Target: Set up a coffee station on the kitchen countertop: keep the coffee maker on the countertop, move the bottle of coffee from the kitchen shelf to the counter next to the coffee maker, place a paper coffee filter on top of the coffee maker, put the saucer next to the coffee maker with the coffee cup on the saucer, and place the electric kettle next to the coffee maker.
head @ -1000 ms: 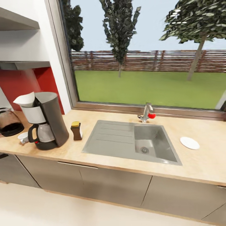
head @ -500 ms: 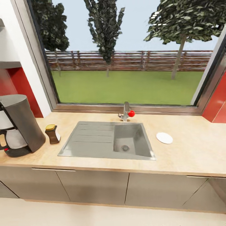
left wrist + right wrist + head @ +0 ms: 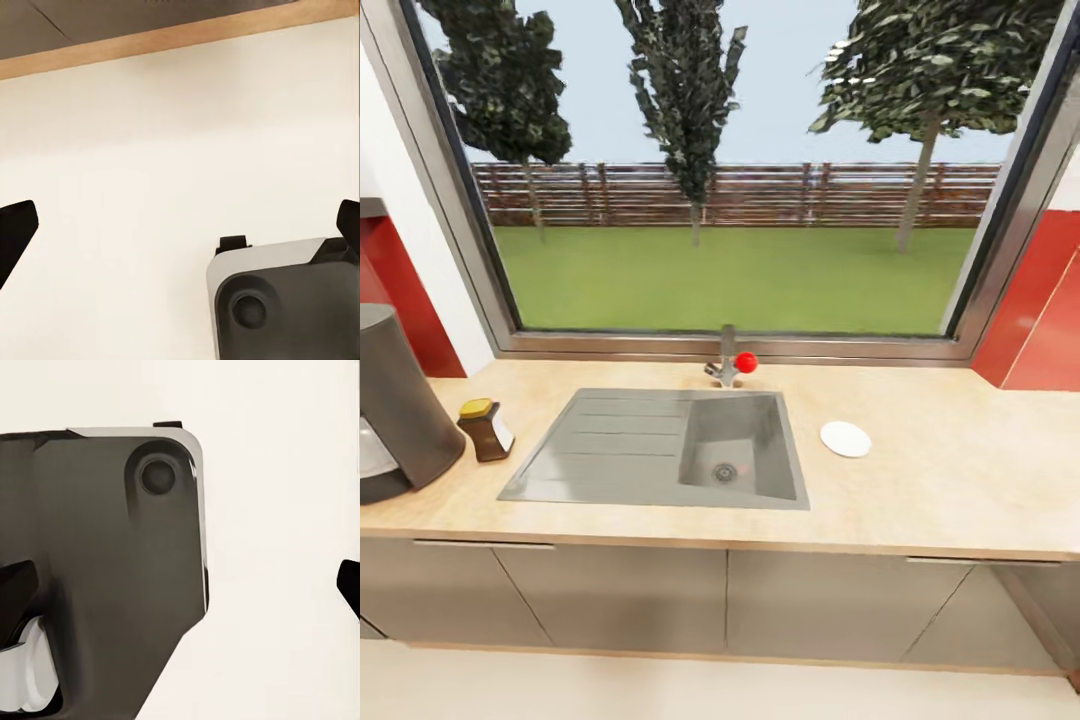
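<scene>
On the kitchen countertop [image 3: 960, 480] the coffee maker [image 3: 395, 400] stands at the far left, cut off by the picture's edge. The bottle of coffee [image 3: 485, 430], dark brown with a yellow cap, stands just right of it, apart from it. The white saucer [image 3: 846, 438] lies bare to the right of the sink. A sliver of the kitchen shelf [image 3: 368, 208] edges the red wall. Coffee cup, paper coffee filter and electric kettle are out of view. My left gripper [image 3: 180, 229] and right gripper [image 3: 184, 589] hang open over the pale floor, holding nothing.
A steel sink [image 3: 660, 450] with a red-knobbed faucet [image 3: 730, 365] sits in the worktop below a wide window. Grey cabinet fronts [image 3: 720, 600] run underneath. Red wall panels [image 3: 1040, 300] close the right end. Both wrist views catch my dark base [image 3: 285, 307].
The head view has swung right: the coffee maker and bottle have slid towards the left edge, the kettle, cup and filter have left the picture, and the saucer sits nearer the middle.
</scene>
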{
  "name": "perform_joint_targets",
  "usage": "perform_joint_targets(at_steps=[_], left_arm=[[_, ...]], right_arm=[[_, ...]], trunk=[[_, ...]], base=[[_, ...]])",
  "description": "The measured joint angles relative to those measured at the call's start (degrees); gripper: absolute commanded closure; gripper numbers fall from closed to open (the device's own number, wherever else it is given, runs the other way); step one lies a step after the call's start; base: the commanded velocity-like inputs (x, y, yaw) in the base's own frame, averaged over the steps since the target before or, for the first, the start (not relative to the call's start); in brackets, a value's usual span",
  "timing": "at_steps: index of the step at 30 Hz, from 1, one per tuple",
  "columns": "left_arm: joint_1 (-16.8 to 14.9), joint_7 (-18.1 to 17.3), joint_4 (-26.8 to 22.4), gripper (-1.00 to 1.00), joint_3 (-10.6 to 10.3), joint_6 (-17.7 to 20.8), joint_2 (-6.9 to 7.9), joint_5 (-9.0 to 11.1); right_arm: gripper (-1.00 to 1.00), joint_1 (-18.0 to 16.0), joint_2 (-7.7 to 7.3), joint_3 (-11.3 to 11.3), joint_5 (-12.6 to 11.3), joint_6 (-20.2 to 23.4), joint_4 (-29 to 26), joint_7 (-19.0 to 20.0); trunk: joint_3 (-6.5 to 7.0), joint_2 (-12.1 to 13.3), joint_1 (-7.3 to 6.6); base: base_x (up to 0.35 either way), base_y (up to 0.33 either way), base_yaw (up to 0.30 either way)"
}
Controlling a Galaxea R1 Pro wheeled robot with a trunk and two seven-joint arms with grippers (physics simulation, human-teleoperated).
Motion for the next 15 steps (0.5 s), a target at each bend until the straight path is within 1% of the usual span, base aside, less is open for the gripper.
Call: perform_joint_targets(at_steps=[15], left_arm=[[0.0, 0.0, 0.0, -1.00, 0.0, 0.0, 0.00, 0.0]], right_arm=[[-1.00, 0.0, 0.00, 0.0, 0.0, 0.0, 0.1, 0.0]], trunk=[[1.02, 0.0, 0.00]], base=[[0.000, -0.274, -0.220]])
